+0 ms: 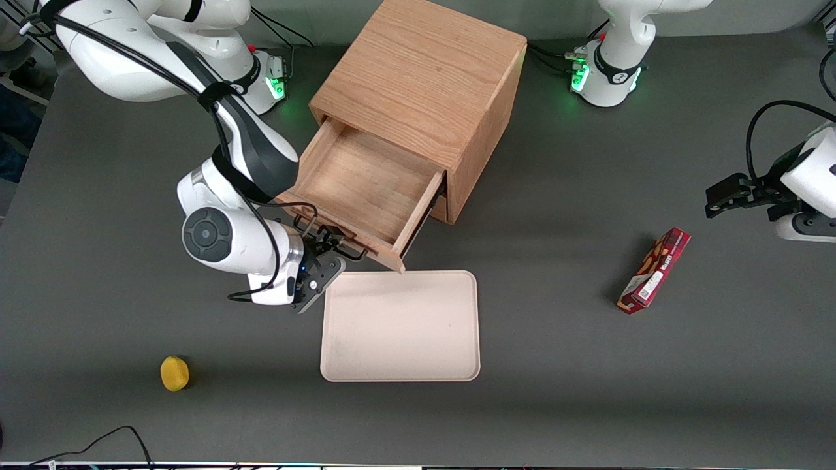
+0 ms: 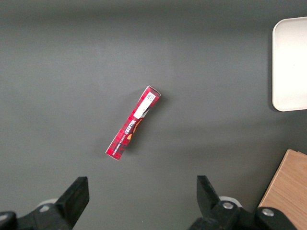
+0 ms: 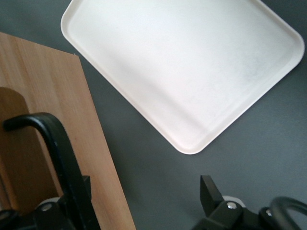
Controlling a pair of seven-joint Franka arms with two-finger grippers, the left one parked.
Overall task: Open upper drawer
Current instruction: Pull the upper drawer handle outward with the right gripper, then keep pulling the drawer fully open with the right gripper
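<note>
The upper drawer (image 1: 366, 189) of the oak cube cabinet (image 1: 424, 78) stands pulled well out, its bare wooden inside showing. Its thin black bar handle (image 1: 349, 249) runs along the front panel (image 3: 57, 120), the side nearest the front camera. My right gripper (image 1: 328, 253) sits right at that front panel, at the handle, and it is open. In the right wrist view the gripper (image 3: 146, 196) has its fingers wide apart. The handle (image 3: 55, 148) passes close by one fingertip (image 3: 85, 189), and nothing is clamped.
A cream tray (image 1: 400, 365) lies flat on the grey table just nearer the front camera than the drawer, also seen as the tray (image 3: 192, 62). A yellow object (image 1: 174, 373) sits toward the working arm's end. A red box (image 1: 654, 270) lies toward the parked arm's end.
</note>
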